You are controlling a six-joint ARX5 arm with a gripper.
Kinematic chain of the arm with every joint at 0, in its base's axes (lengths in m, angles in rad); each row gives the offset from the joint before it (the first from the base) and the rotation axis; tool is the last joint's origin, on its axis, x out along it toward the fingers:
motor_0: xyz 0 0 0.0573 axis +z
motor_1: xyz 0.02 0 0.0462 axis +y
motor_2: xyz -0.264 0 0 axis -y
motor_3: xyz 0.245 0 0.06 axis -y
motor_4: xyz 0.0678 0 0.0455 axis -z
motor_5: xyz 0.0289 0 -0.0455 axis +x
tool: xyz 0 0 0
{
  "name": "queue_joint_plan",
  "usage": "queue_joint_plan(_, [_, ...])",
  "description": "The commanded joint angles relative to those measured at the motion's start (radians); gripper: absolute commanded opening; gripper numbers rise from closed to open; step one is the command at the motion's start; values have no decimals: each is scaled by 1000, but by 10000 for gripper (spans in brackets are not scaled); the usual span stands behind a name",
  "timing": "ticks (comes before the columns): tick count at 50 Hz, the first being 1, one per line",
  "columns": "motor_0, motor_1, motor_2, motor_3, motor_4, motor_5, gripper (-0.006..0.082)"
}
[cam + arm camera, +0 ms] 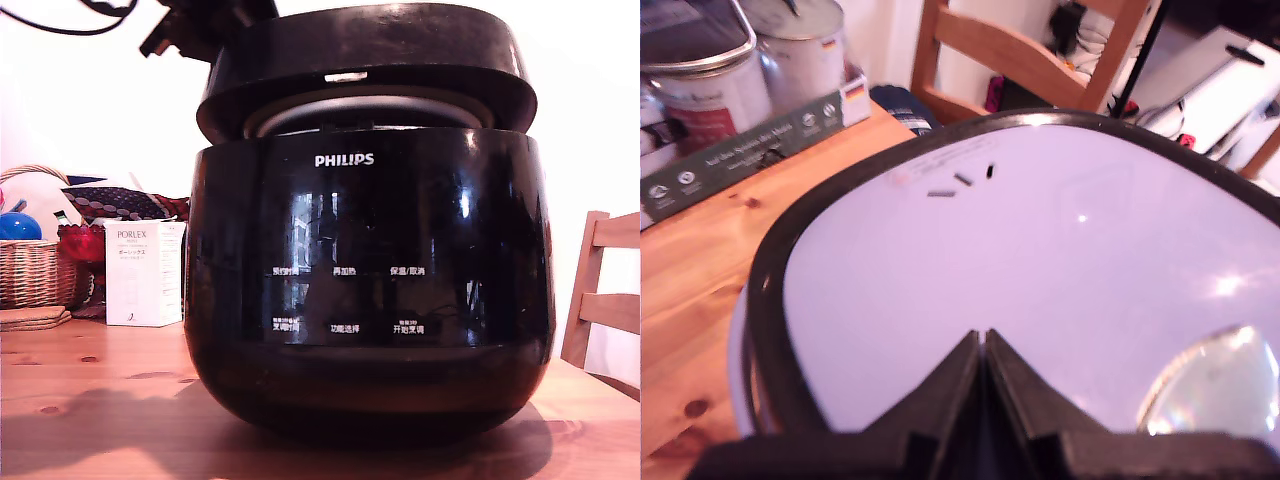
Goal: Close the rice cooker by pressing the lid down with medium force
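The gripper (982,340) has its two black fingers pressed together to a point, with nothing between them, and their tips rest on or just above the top of the lid (1040,260); contact cannot be confirmed. The lid's top, directly under the fingertips, looks pale and glossy in the wrist view, ringed by a black rim. In the exterior view the arm is only a dark shape above the lid (365,60), at the upper left. The lid is tilted and not fully shut: a gap shows between it and the cooker (368,290), with a silver rim visible inside. The cooker stands on a wooden table (90,390). Beyond the fingertips, past the lid's far edge, are a wooden chair (1020,50) and metal pots (730,70) on a green box (750,150).
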Motion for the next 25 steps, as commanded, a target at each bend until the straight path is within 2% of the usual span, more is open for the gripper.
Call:
queue_joint_plan(1, [-8, -11, -49, -3, -2, 1, -24])
queue_joint_plan(25, [-9, -133, -163, 24, 14, 33, -24])
